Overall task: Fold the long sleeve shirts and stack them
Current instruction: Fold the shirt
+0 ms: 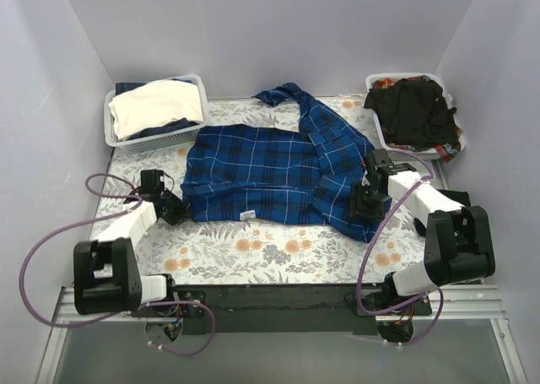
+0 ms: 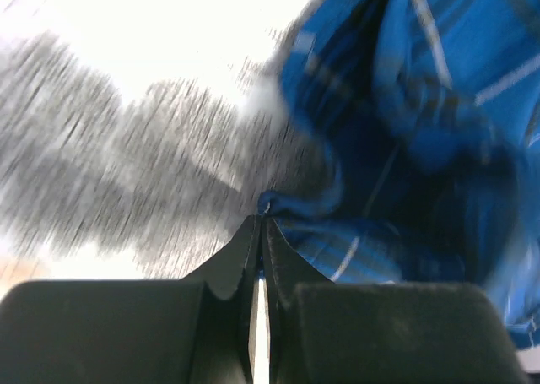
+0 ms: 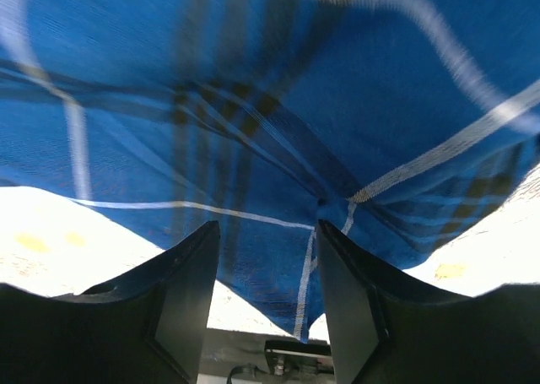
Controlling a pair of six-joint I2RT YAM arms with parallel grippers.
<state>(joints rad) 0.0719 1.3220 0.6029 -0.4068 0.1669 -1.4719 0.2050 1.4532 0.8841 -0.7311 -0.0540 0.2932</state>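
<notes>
My left pincer (image 2: 263, 222) is closed tight at the left hem of the blue plaid shirt (image 1: 261, 169). It seems to be nipping the edge, though that view is blurred. My right pincer (image 3: 266, 232) stands partly open at the shirt's right edge, with cloth between its fingers. The plaid shirt lies spread on the floral table (image 1: 253, 253). The black shirt (image 1: 413, 110) is heaped in the far right basket (image 1: 380, 77).

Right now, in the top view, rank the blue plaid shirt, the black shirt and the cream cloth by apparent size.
1. blue plaid shirt, spread on the table: clearly largest.
2 and 3. black shirt and cream cloth: about alike, so unranked.
</notes>
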